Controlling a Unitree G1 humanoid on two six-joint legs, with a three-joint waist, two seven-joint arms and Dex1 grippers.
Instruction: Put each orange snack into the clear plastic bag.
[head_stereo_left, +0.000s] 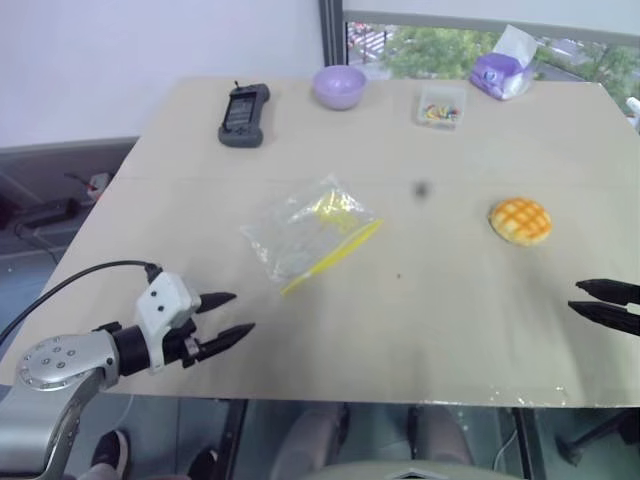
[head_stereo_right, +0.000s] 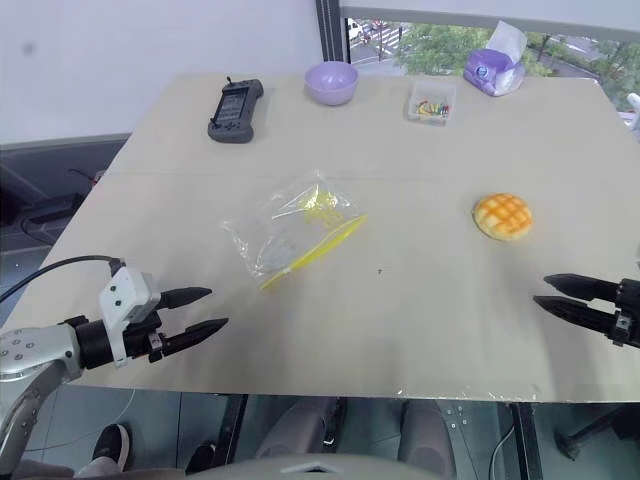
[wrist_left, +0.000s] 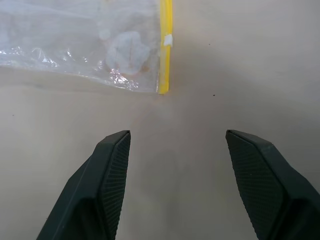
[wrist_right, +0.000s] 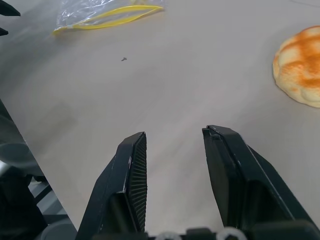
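- The orange snack sits on the counter, over on the right side. It is round and has a grid of lines on its top. Nothing is touching it.
- The clear plastic bag lies flat near the middle of the counter. It is well apart from the snack. Its yellow strip runs along the edge closer to the robot.
- The left gripper hovers over the near left corner of the counter. Its two black fingers are spread wide with nothing between them. It points toward the bag but does not touch it.
- The right gripper is at the near right edge of the counter. Its fingers are a little apart and hold nothing. The snack is ahead of it, not touching.
- At the far side of the counter are a black handset, a purple bowl, a small clear box of colourful bits and a purple tissue pack.
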